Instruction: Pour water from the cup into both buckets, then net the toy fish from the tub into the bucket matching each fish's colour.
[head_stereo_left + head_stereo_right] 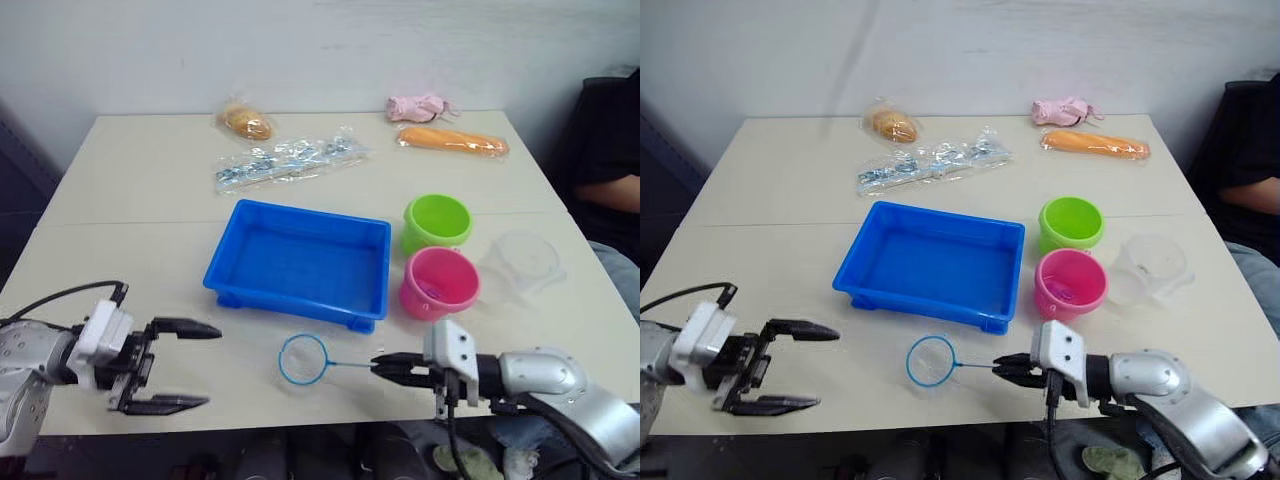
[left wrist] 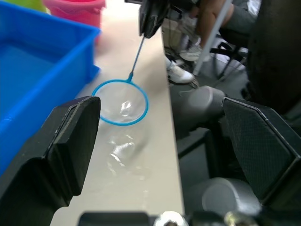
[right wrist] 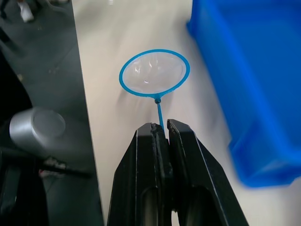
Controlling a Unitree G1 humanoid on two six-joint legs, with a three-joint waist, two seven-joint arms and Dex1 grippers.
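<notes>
The left eye view showed a beige table with the blue tub near its middle, and I could not make out any fish inside it. Just to the right of the tub stood the green bucket and, nearer to the robot, the pink bucket, the two almost touching each other. The clear cup stood just beside the buckets on their right, upright. The net was near the front edge of the table, in front of the tub, with its blue hoop in the air above the surface and its thin handle pointing to the right. The right gripper had its two black fingers pressed together on the end of this handle; in the right wrist view the handle entered between the closed fingertips. The left gripper was at the front left of the table, well apart from the net, and its fingers stood wide apart with nothing between them. At the far side of the table lay a long clear packet, a wrapped bun, an orange wrapped item and a pink soft toy. A person's arm was seen at the right edge.
</notes>
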